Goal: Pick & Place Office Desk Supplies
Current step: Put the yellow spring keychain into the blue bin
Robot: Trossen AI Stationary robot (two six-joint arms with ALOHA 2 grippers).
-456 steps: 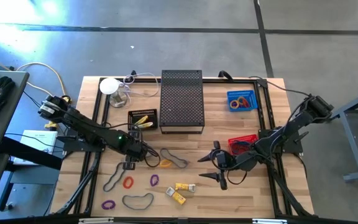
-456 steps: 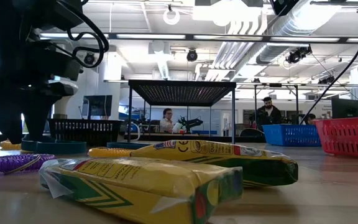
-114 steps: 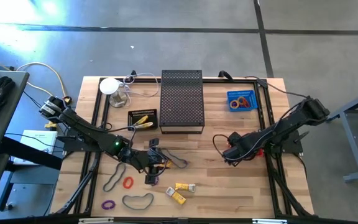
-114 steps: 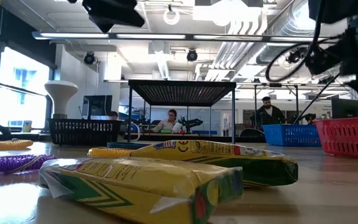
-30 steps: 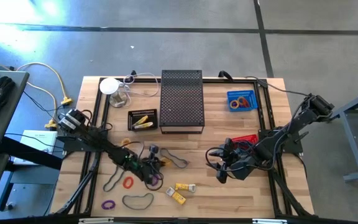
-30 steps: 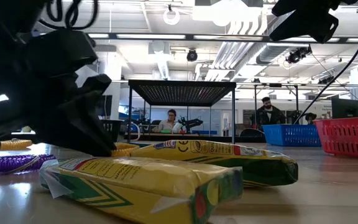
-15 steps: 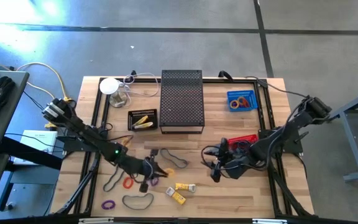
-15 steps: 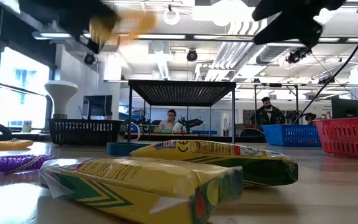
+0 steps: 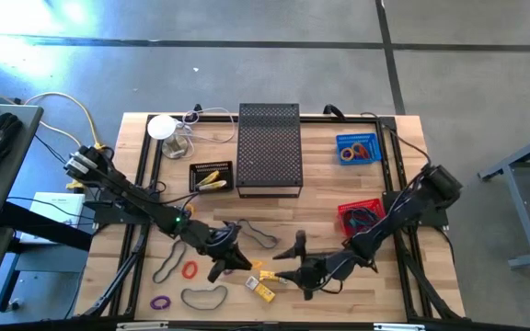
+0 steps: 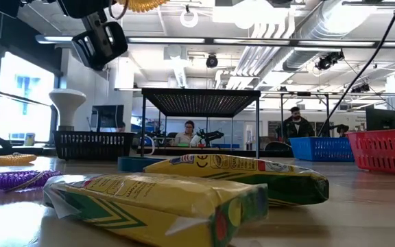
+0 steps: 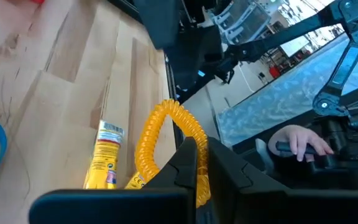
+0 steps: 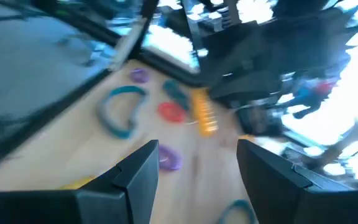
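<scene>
A yellow coiled band, springy and ridged like a phone cord, is pinched between the closed fingers of the left gripper and hangs above the wooden table, near its front middle. Half a second ago this gripper sat slightly further left and lower over the loops. Below it lie two yellow crayon packs, flat, glossy rectangles. A red loop, a purple loop and large dark loops rest to the left. The right gripper, jaws apart and empty, has swung from beside the red basket to just right of the packs. A black mesh box stands behind.
</scene>
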